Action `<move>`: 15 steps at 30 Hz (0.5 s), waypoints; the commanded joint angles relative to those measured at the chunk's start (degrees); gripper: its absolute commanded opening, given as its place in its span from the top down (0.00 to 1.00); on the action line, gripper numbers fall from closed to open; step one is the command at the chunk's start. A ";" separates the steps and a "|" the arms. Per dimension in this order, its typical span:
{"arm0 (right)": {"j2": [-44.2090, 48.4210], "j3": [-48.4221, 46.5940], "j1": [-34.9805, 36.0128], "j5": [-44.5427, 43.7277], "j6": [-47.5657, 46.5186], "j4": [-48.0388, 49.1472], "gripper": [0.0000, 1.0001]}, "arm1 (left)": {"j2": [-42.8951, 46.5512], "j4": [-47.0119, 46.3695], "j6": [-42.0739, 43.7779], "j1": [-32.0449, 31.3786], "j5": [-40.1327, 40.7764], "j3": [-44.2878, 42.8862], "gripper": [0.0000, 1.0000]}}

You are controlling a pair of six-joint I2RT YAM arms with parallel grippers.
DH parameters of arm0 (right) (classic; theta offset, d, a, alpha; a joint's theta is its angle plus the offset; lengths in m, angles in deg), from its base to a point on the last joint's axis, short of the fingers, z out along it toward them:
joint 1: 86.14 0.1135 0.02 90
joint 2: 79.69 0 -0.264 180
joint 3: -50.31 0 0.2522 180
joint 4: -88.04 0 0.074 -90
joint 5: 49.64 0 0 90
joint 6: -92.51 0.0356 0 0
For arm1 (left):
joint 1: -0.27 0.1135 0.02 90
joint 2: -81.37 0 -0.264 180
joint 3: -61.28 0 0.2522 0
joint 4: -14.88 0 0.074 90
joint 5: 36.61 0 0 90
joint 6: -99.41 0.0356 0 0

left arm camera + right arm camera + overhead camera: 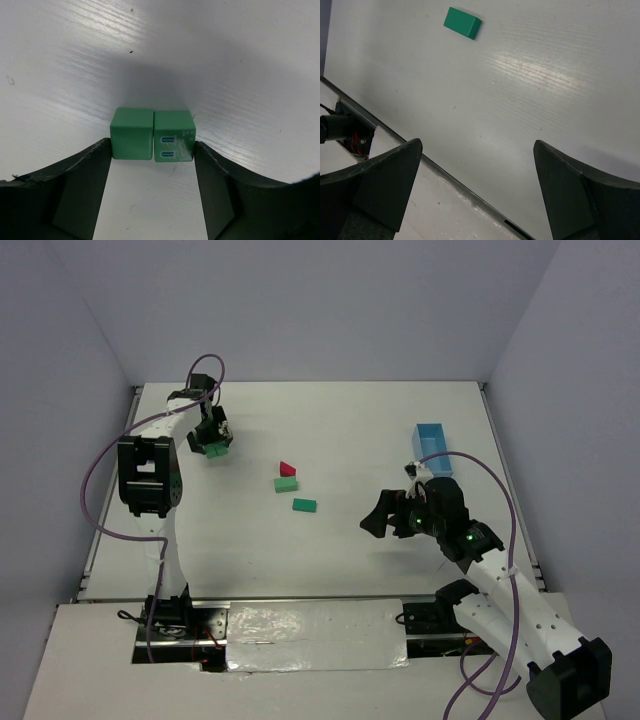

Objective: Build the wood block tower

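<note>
My left gripper (213, 437) is at the far left of the table, shut on two green cubes held side by side between its fingertips. In the left wrist view the gripper (151, 149) grips a plain cube (131, 133) and a cube with printed marks (173, 136). In the top view they show as one green patch (218, 450). I cannot tell whether they rest on the table. A red triangular block (288, 468) lies mid-table, touching a green block (286, 483). Another green oblong block (304, 505) lies just nearer, also in the right wrist view (463, 22). My right gripper (385, 519) is open and empty above the table, also seen in its wrist view (477, 146).
A light-blue oblong tray (433, 448) stands at the far right. The table's near edge (445, 174), with a taped strip (315, 635) and wiring, runs below the right gripper. Purple cables loop off both arms.
</note>
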 commanded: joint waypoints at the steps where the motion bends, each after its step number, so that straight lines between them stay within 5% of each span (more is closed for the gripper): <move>1: 0.25 0.27 0.31 0.36 -0.63 2.04 0.00 | -0.54 -0.66 0.74 0.49 -0.71 -0.53 0.22; 11: 0.25 0.27 0.31 0.36 -0.63 2.04 0.00 | -0.36 -1.01 0.48 0.40 -1.15 0.18 0.26; 15: 0.34 0.36 0.31 0.36 -0.63 2.04 0.00 | -0.01 -0.75 0.21 0.40 -0.80 0.61 0.15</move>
